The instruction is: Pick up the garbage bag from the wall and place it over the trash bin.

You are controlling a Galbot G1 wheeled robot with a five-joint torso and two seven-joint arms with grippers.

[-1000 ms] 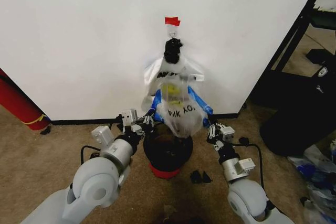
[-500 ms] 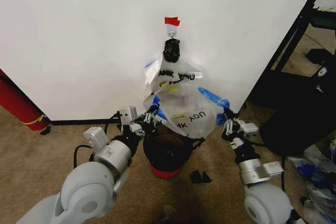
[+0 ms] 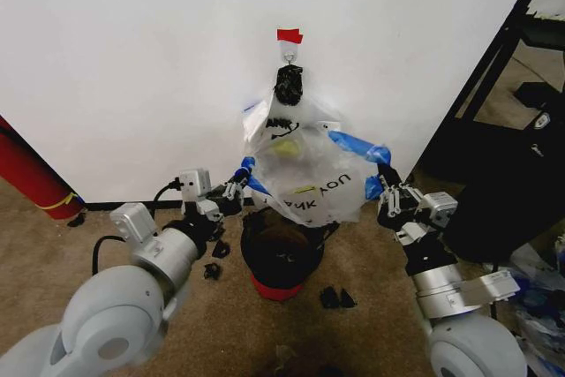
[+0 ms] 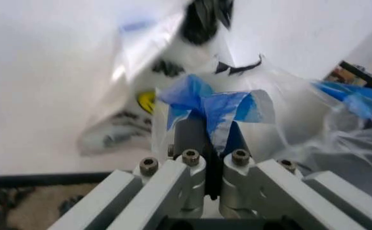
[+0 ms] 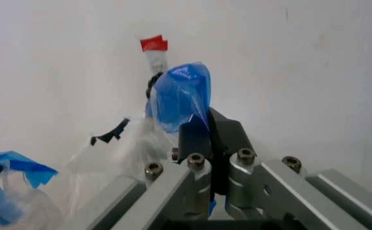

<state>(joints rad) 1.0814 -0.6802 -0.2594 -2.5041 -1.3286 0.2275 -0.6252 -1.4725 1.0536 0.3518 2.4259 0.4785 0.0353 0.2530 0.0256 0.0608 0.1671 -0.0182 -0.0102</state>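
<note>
While the garbage bag (image 3: pixel 313 184) hangs stretched just above the trash bin (image 3: pixel 281 258), each gripper pinches one of its blue handles. The left gripper (image 3: pixel 237 192) is to the left of the bin and a little above its rim, with its fingers pressed together on the crumpled blue handle (image 4: pixel 214 106). The right gripper (image 3: pixel 386 184) is to the right of the bin, higher than the rim, and its fingers are closed on the other blue handle (image 5: pixel 180 96). Between them the bag is pulled wide, its mouth turned up away from the bin, and the black print on it reads upside down. Behind the bin, on the wall (image 3: pixel 132 59), other bags (image 3: pixel 282 125) hang from the metal hook (image 3: pixel 289 57) under the red tape patch (image 3: pixel 289 36). The bin stands on the carpet floor (image 3: pixel 238 324), close to the black baseboard (image 3: pixel 132 205).
</note>
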